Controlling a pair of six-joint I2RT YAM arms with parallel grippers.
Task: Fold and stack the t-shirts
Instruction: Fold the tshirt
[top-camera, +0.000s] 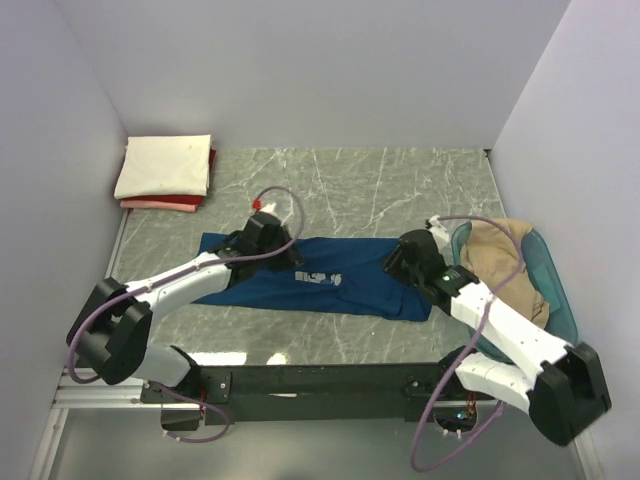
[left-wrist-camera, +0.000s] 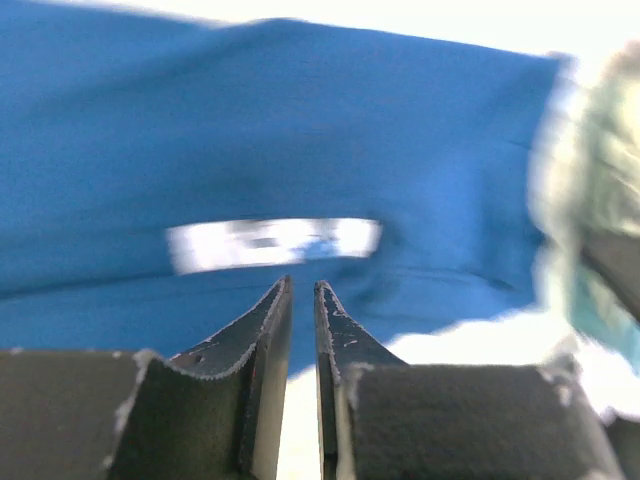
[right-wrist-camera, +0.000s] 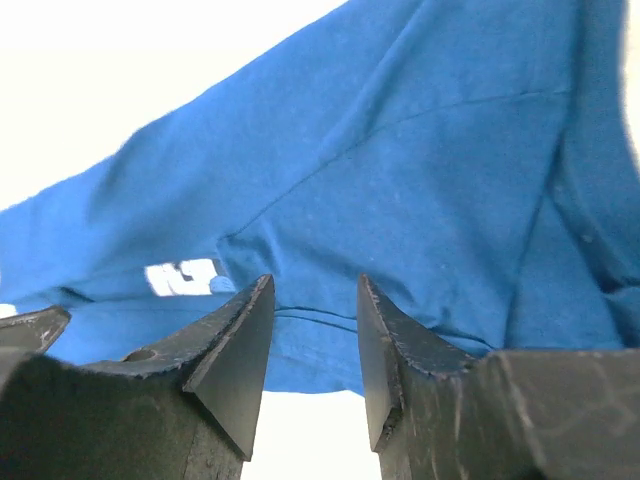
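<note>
Seen from above, light falls evenly and softly; the dark blue t-shirt (top-camera: 330, 285) and the marble table (top-camera: 400, 190) around it are sharp, with only faint shadows along the shirt's near edge. The left wrist view is badly motion-blurred: the shirt's pale print (left-wrist-camera: 272, 243) smears into a streak, and the teal tub (left-wrist-camera: 590, 300) right of the shirt is a blur. In both wrist views the table beyond the shirt is blown out white. The right wrist view is crisper, and the shirt's folds read clearly.
</note>
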